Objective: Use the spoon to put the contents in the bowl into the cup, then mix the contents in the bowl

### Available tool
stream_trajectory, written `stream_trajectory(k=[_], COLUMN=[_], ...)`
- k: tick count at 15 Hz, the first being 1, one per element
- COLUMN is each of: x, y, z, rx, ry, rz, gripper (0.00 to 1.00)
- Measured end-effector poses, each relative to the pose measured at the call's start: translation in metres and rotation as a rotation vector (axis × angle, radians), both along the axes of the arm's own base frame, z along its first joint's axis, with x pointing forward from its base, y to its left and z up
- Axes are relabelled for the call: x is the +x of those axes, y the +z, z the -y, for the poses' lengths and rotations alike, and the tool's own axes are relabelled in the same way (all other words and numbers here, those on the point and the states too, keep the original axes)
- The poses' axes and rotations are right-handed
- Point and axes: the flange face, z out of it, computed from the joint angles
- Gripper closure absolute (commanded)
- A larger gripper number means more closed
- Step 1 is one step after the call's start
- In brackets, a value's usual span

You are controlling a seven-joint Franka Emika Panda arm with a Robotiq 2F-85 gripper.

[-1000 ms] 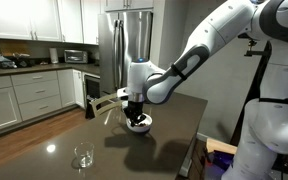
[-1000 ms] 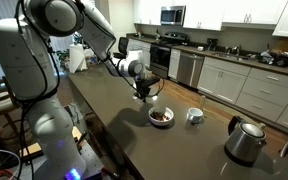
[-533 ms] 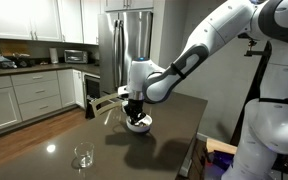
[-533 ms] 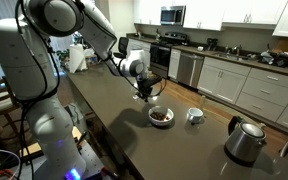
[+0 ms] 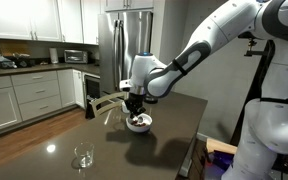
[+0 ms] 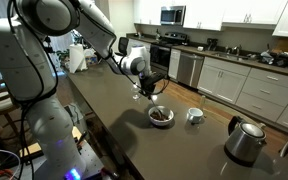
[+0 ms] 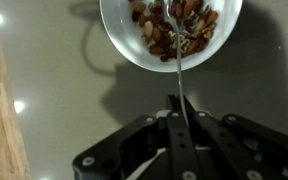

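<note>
In an exterior view, the end effector (image 5: 134, 104) hangs from the white arm, pointing down at the dark counter (image 5: 169, 140). The white bowl (image 5: 139, 124) sits directly beneath it, close under the fingertips. A clear glass (image 5: 83, 157) stands well away from the end effector, near the counter's front edge. The spoon is too slender to make out here.

In an exterior view from the opposite side, the end effector (image 6: 147, 92) again hangs above the counter (image 6: 124, 140), and the bowl (image 6: 161, 122) lies just below it and slightly to one side. The small white cup (image 6: 194, 115) stands beyond the bowl, on the side away from the end effector. A metal kettle (image 6: 246, 141) is farther off still.

In the wrist view, the end effector (image 7: 178, 112) has its fingers pressed together, pinching the handle of the spoon (image 7: 179, 70). The spoon runs straight out from the fingertips to the bowl (image 7: 122, 45). Its far end lies over the contents (image 7: 164, 38), a heap of brown and reddish chunks covering only the bottom of the bowl; whether it touches them cannot be told.
</note>
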Motion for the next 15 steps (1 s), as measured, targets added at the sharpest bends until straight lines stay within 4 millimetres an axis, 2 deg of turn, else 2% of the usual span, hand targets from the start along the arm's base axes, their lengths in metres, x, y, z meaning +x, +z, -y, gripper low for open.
stream_trajectory(k=[6,11,15], x=[0.000,0.000,-0.001], y=[-0.001,-0.019,-0.029], z=[0.006,0.005,-0.005], rx=[0.000,0.020,0.046], ry=[-0.011,-0.032,-0.030], rz=[-0.002,-0.038,-0.062], gripper=[0.98,0.97,0.95])
